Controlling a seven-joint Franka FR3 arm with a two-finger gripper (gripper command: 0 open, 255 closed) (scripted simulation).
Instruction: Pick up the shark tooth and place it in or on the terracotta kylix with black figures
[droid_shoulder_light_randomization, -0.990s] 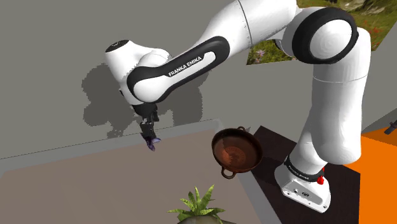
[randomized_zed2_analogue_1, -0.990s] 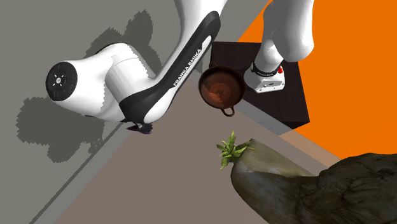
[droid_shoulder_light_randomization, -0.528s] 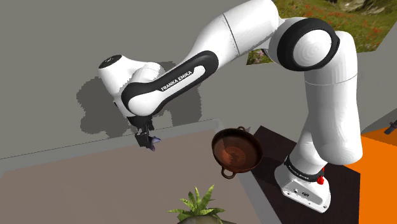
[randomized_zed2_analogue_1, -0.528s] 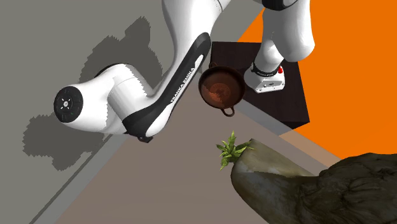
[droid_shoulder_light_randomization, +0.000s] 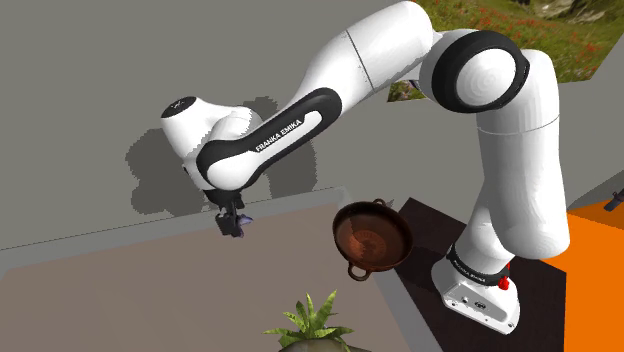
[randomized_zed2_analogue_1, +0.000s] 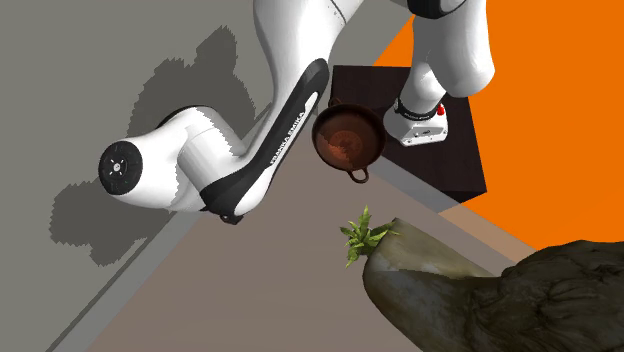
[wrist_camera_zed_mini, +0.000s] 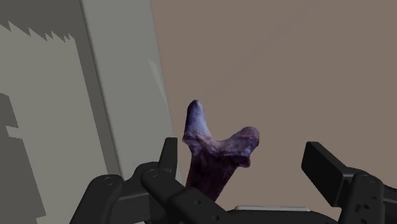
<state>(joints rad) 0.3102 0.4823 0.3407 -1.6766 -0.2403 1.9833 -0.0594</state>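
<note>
The shark tooth (wrist_camera_zed_mini: 216, 153), dark purple with a paler tip, lies on the brown tabletop (wrist_camera_zed_mini: 286, 76) close to a grey ledge. My gripper (wrist_camera_zed_mini: 245, 158) is open and straddles it. One finger (wrist_camera_zed_mini: 168, 156) is right beside the tooth and the other finger (wrist_camera_zed_mini: 324, 167) stands well apart from it. In the shoulder view the gripper (droid_shoulder_light_randomization: 232, 222) points down at the tooth (droid_shoulder_light_randomization: 244, 219) near the table's back edge. The kylix (droid_shoulder_light_randomization: 372, 238), a reddish-brown bowl with two handles, sits at the table's corner toward the stand, seen again as the kylix (randomized_zed2_analogue_1: 347, 140) in the second exterior view.
A grey wall (droid_shoulder_light_randomization: 90, 120) and a low ledge (wrist_camera_zed_mini: 124, 95) run just behind the tooth. A green plant (droid_shoulder_light_randomization: 312, 322) stands at the table's front, growing from a rocky mass (randomized_zed2_analogue_1: 480, 295). The arm's base sits on a dark stand (droid_shoulder_light_randomization: 545, 300) on the orange floor (randomized_zed2_analogue_1: 560, 100).
The hand has sunk a little toward the tabletop and shifted slightly, bringing the fingers down around the tooth. The tooth and the kylix have stayed where they were.
</note>
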